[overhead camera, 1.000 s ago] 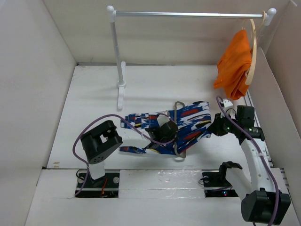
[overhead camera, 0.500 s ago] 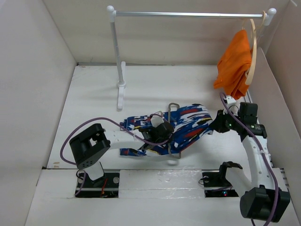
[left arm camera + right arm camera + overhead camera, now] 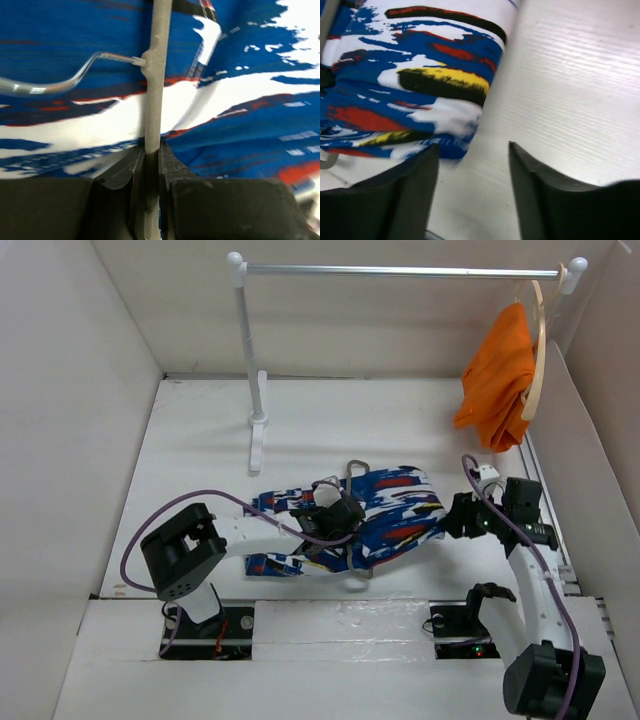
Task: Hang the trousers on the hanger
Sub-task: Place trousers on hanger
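Trousers (image 3: 395, 512) of soft cloth, dark blue with jagged red, white, yellow and black streaks, lay bunched on the white table (image 3: 200, 440) near its front edge, just ahead of the two arm bases. The left gripper (image 3: 335, 522) sat on their 9 o'clock half. Only the left wrist view showed its grip: the dark fingers (image 3: 137, 170) were pressed together on the hanger (image 3: 155, 75), a matt grey straight bar with a shiny curved wire joining it from 9 o'clock and the patterned cloth spread behind. From above, just the hanger's rounded grey end showed at the 12 o'clock edge of the cloth and a short piece of it at 6 o'clock.

The right gripper (image 3: 458, 520) was at the 3 o'clock end of the trousers, its jaws spread and holding nothing. Its own camera showed the folded hem just ahead of the fingertips and fine ribbing in the table surface, which the top view did not.

Farther off at 12 o'clock stood a white rail (image 3: 400, 271). From its 2 o'clock end hung a pale wooden hanger (image 3: 540, 350) carrying a plain orange garment (image 3: 497, 375).
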